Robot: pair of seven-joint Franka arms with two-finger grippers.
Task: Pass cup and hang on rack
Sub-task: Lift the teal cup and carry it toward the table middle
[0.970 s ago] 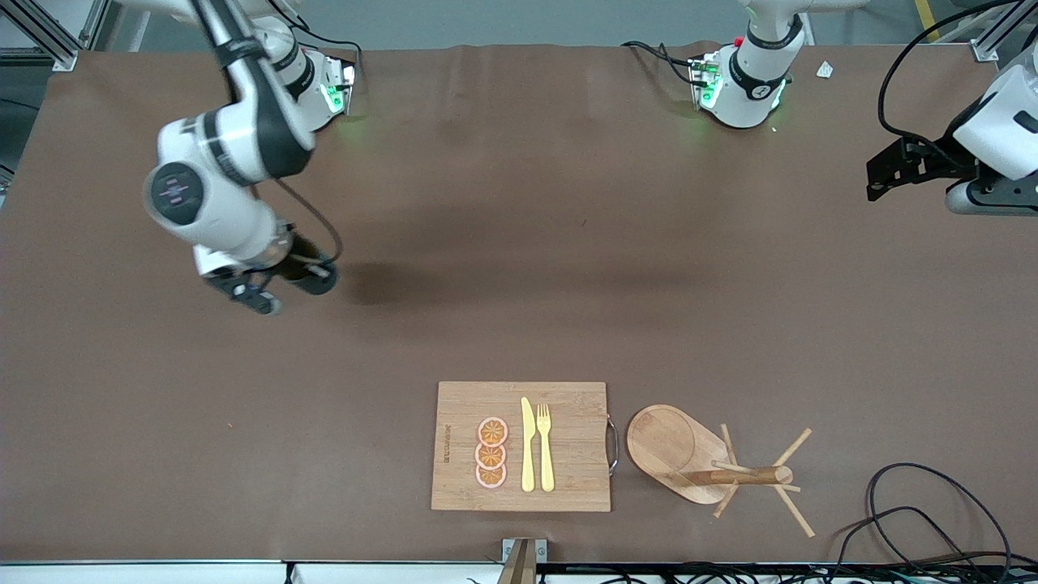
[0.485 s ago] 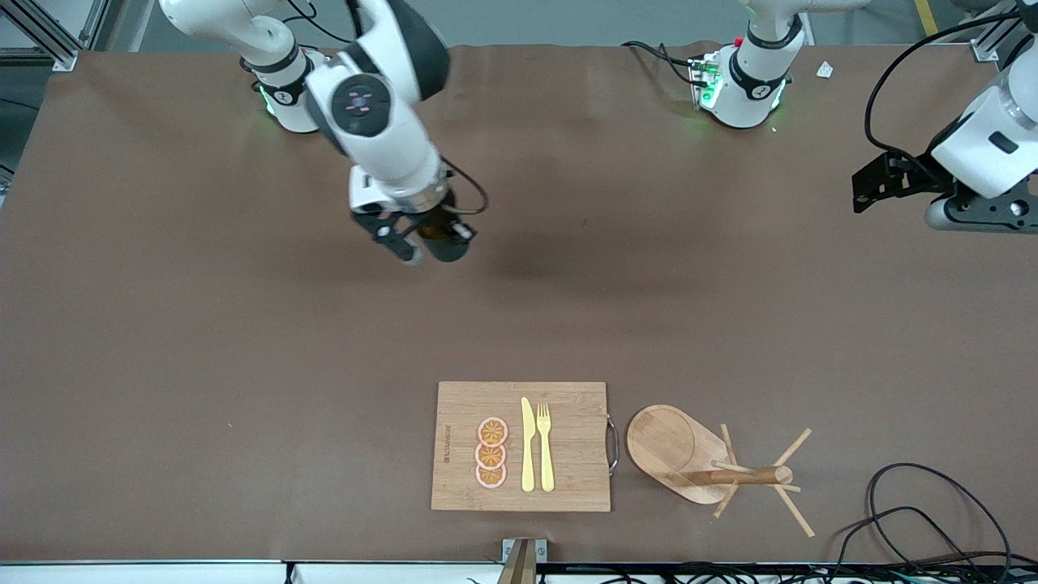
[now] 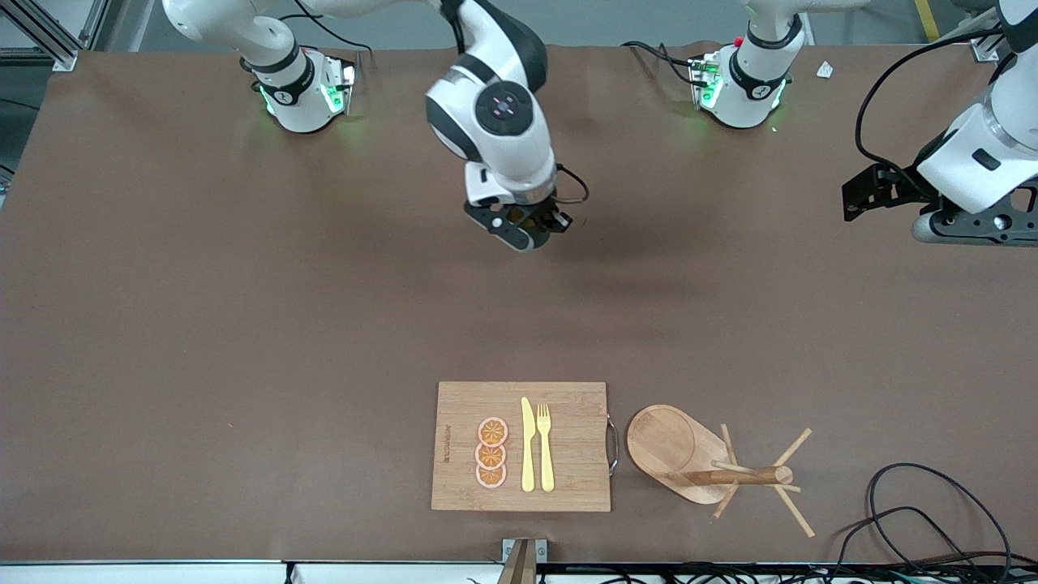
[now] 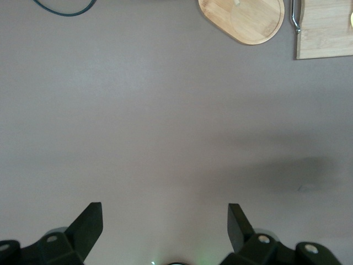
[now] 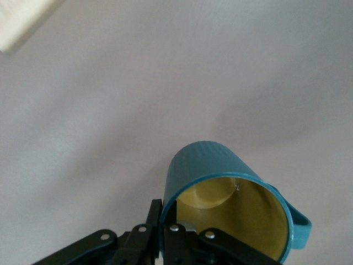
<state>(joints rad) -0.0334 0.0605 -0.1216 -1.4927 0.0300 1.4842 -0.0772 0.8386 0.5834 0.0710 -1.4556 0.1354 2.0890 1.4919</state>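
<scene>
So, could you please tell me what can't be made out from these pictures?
- Cup: front view, hidden under the right gripper; right wrist view, the fingers hide part of its rim.
- Rack: left wrist view, top edge cuts off its post and pegs.
- Left gripper: left wrist view shows only its open fingertips.

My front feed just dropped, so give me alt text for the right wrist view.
The right gripper is shut on the rim of a ribbed teal-green cup with a yellowish inside, one finger inside the mouth and one outside, held in the air over the bare brown table. The cup's loop handle sticks out on the side away from the fingers.
</scene>
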